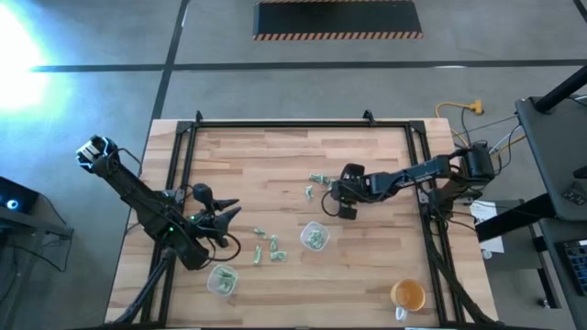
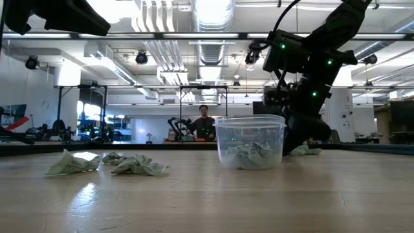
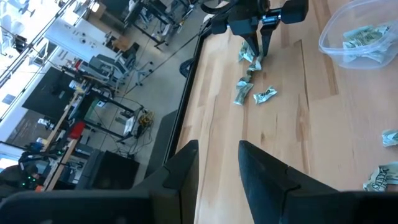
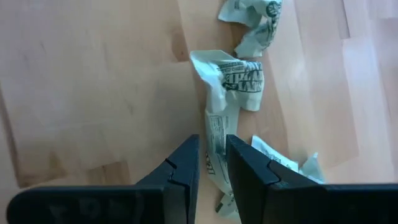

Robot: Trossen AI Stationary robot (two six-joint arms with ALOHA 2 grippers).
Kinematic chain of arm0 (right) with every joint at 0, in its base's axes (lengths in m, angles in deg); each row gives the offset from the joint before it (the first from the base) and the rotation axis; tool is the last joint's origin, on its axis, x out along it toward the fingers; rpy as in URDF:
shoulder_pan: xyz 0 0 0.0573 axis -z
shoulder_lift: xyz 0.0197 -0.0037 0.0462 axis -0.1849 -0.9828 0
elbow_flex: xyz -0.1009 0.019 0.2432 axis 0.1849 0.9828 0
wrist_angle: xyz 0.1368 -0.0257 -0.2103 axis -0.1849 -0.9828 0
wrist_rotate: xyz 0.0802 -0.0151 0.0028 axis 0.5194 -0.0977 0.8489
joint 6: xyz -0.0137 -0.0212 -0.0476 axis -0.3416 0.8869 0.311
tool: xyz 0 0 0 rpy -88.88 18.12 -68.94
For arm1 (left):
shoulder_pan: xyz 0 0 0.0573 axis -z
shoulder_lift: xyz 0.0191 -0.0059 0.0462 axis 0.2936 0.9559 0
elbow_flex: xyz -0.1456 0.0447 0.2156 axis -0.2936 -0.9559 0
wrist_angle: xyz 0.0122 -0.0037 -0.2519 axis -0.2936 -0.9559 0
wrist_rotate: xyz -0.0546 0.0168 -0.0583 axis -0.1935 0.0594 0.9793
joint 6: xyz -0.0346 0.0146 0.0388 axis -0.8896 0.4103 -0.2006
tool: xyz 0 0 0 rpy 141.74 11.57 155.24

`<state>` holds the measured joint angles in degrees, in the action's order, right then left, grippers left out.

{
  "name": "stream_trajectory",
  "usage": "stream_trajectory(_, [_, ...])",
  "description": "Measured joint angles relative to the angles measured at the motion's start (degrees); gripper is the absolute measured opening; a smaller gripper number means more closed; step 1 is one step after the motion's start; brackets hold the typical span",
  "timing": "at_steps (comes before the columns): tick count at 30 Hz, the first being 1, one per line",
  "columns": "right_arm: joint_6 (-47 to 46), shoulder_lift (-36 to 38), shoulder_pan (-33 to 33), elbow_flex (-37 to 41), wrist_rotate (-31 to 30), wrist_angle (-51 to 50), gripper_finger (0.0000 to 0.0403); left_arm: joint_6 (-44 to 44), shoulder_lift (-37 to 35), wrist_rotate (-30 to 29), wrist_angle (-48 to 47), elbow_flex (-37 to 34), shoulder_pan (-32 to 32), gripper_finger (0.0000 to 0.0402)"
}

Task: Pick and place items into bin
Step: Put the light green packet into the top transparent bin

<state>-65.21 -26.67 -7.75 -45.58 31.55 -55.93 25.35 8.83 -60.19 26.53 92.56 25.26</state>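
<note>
Nearest the lens in the right wrist view, we see the right gripper (image 4: pixel 212 163) with its two dark fingers drawn almost together, about to pinch a crumpled wrapper piece (image 4: pixel 225 93) that runs up between them; the paper stretches away from the fingertips as a twisted strip. The gripper is about to close on this piece near the middle of the table (image 1: pixel 275 156), above a small cluster of loose pieces (image 1: pixel 317 180).

We judge these items to be very light, soft and easily crushed: thin printed green-and-white paper or foil, creased into irregular wads. They offer no firm edge, so a pinch across a raised fold or the thickest bunch seems the best hold; a grip on a thin tail could let one slip or tear.

Outward from there, a clear plastic cup (image 1: pixel 315 236) with pieces inside stands just beside the right gripper, and another scatter (image 1: pixel 266 247) lies toward the left gripper (image 1: pixel 227 213), which waits half open and empty. A second clear cup (image 1: pixel 222 280) sits near the left arm.
</note>
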Motion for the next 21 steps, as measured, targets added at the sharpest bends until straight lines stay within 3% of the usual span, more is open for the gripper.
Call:
stream_trajectory(6, [0.2, 0.0, 0.3, 0.5, 0.0, -0.1, 0.0063, 0.0, 0.0, 0.0, 0.0, 0.0, 0.0, 0.0096])
stream_trajectory(12, [2.0, 0.0, 0.3, 0.6, 0.4, -0.2, 0.0014, 0.0, 0.0, 0.0, 0.0, 0.0, 0.0, 0.0096])
stream_trajectory(21, [2.1, 1.4, -0.1, 0.5, 0.4, -1.7, 0.0008, 0.0, 0.0, 0.0, 0.0, 0.0, 0.0, 0.0096])
